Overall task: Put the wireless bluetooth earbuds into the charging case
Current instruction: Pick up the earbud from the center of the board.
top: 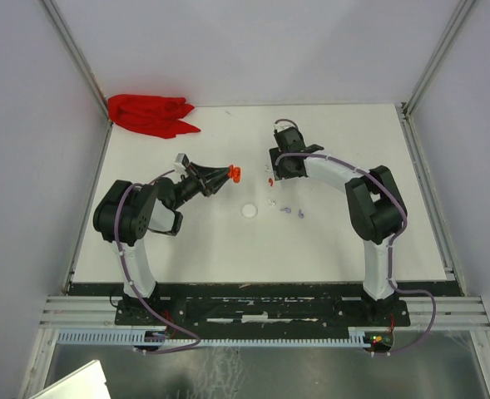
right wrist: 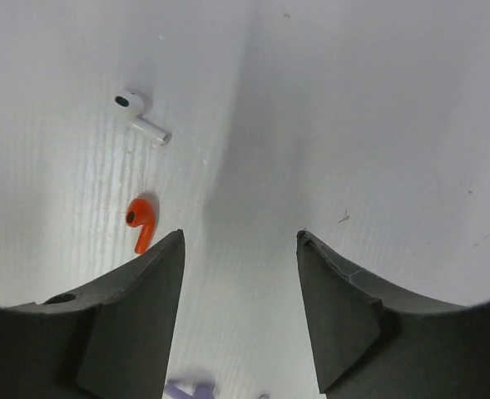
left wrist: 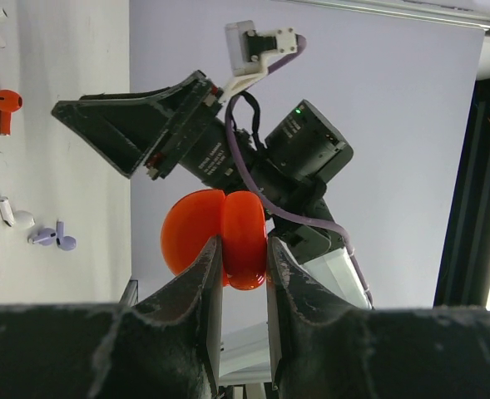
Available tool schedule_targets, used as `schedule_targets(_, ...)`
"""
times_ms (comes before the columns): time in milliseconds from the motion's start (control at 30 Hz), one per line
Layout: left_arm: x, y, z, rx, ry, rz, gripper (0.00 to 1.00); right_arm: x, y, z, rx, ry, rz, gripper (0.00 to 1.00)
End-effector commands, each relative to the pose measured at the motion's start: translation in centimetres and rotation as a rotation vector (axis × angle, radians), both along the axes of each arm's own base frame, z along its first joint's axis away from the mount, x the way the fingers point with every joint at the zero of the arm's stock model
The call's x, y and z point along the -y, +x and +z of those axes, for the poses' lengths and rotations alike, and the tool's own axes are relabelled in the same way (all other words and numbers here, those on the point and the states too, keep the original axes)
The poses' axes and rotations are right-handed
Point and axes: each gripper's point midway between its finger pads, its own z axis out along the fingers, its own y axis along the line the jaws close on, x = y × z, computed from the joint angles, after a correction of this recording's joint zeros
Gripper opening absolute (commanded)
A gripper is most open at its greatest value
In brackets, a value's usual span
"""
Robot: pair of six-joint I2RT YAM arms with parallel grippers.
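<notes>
Left arm: elbow folded, forearm reaching right toward centre; left end effector (top: 225, 175) held off the surface (top: 353, 241), clenched on the orange-red charging case (left wrist: 228, 239), one finger on each side. The case shows two rounded lobes; can't tell how far open.

Right arm: reaching far-left from its base, wrist pitched down; right end effector (right wrist: 240, 241) released, jaws spread wide, nothing between them, hovering over the surface just right of the case.

Earbuds all loose on the surface, none in the case: red earbud (right wrist: 140, 221) just beside one finger of the right end effector; whitish earbud (right wrist: 140, 116) a little beyond it; second whitish earbud (left wrist: 12, 218) and the purple pair (left wrist: 53, 238) lie near each other, nearer the arm bases.

White disc (top: 249, 211) sits left of the purple pair; red cloth (top: 149, 114) bunched in the far-left corner.

Green LED (left wrist: 297, 110) lit on the right arm's wrist housing; any printing there is too small to read.
</notes>
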Motion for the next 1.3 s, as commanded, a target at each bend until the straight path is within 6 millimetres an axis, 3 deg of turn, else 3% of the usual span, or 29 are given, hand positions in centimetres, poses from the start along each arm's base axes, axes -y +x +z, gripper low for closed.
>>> schedule_targets(0, -0.4, -1.6, 4.3, 0.248, -0.020, 0.005, 0.03, -1.8, 0.4, 4.8, 0.074, 0.117, 0.062, 0.62)
schedule_targets(233, -0.4, -1.7, 4.4, 0.251, -0.018, 0.003, 0.03, -5.2, -0.5, 4.1, 0.004, 0.204, 0.204, 0.57)
schedule_targets(500, -0.4, -1.9, 4.4, 0.251, -0.018, 0.004, 0.03, -6.4, 0.0, 2.7, -0.029, 0.186, 0.240, 0.55)
schedule_targets(1267, -0.4, -1.8, 4.4, 0.249, -0.018, 0.004, 0.03, -6.6, 0.7, -0.3, -0.080, 0.131, 0.248, 0.46)
